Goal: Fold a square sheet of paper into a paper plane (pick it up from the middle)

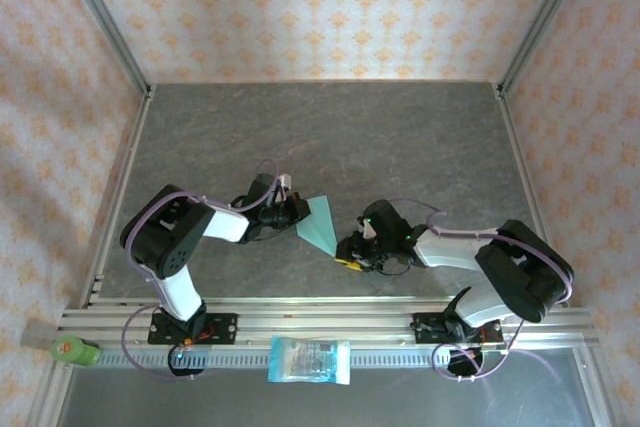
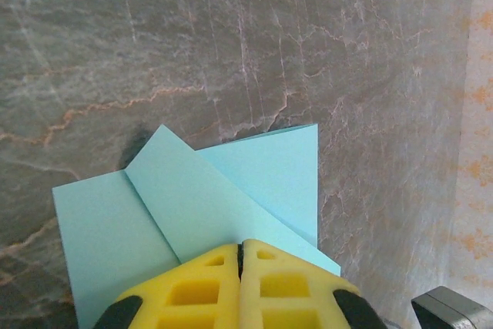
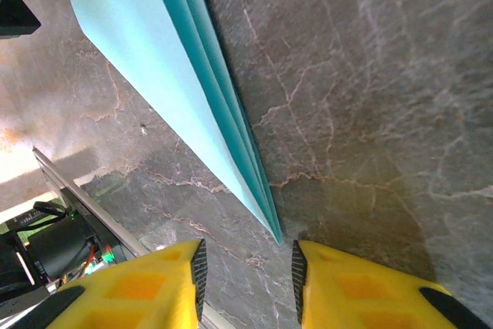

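Since it is thin and folded into several loose layers, the sheet of paper (image 1: 322, 224) is judged to be very light, limp across its flat faces and stiffer only along its creases. It could easily be crumpled or torn by a hard or crooked squeeze, and its layers could slide apart. It is seen near the middle of the table (image 1: 420, 137), narrowed to a tip that is aimed at about 5 o'clock in the top view. Its wide end, at about 11 o'clock, is clamped between the closed fingers of the left gripper (image 2: 240, 250). At 5 o'clock, the right gripper (image 3: 248, 261) is held with its jaws apart, the tip lying just ahead of the gap and not gripped. A light hold across all layers, close to the centre crease, is judged safest.
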Action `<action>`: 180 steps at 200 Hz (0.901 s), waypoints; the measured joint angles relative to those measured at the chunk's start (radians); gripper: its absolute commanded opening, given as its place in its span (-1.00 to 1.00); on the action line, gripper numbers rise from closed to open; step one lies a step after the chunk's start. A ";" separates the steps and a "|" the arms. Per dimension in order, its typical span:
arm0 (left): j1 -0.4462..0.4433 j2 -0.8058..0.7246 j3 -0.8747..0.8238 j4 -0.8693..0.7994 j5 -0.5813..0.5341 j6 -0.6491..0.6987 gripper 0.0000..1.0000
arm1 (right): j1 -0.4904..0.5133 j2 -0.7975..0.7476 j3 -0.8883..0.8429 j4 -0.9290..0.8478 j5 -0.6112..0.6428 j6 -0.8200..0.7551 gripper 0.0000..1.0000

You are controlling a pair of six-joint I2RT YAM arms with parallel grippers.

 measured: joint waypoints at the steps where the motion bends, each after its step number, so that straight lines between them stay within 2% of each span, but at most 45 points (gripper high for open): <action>1: 0.000 0.000 0.000 0.000 0.000 -0.001 -0.91 | 0.000 0.000 0.000 0.000 0.000 0.000 -0.28; 180: -0.005 -0.003 0.001 -0.011 0.006 -0.024 -0.91 | -0.002 -0.010 -0.029 0.097 -0.028 0.060 -0.25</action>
